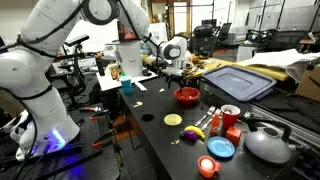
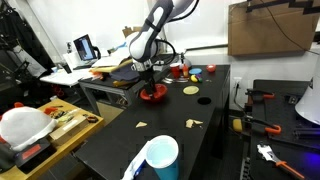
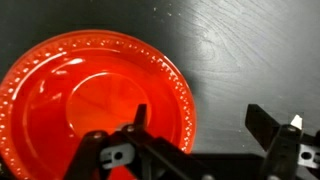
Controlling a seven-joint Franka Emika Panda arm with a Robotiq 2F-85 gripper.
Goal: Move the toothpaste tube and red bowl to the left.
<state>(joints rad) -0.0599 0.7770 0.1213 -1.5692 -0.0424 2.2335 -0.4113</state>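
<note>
The red bowl [image 1: 187,96] sits on the black table [image 1: 150,140] and shows in both exterior views [image 2: 153,95]. In the wrist view it fills the left side [image 3: 80,100]. My gripper [image 3: 200,110] is open and hangs just above the bowl's rim, with one finger over the inside of the bowl and the other over bare table beside it. The gripper also shows in both exterior views [image 1: 180,80] [image 2: 150,84]. I cannot pick out the toothpaste tube with certainty among the small items near the bowl.
Past the bowl lie a yellow lid [image 1: 173,120], a banana [image 1: 195,132], a red cup [image 1: 231,116], a blue plate [image 1: 221,148], an orange-red cup [image 1: 207,166] and a grey kettle [image 1: 268,145]. A blue bin lid [image 1: 240,80] lies behind. A blue cup [image 2: 158,158] stands close to the camera.
</note>
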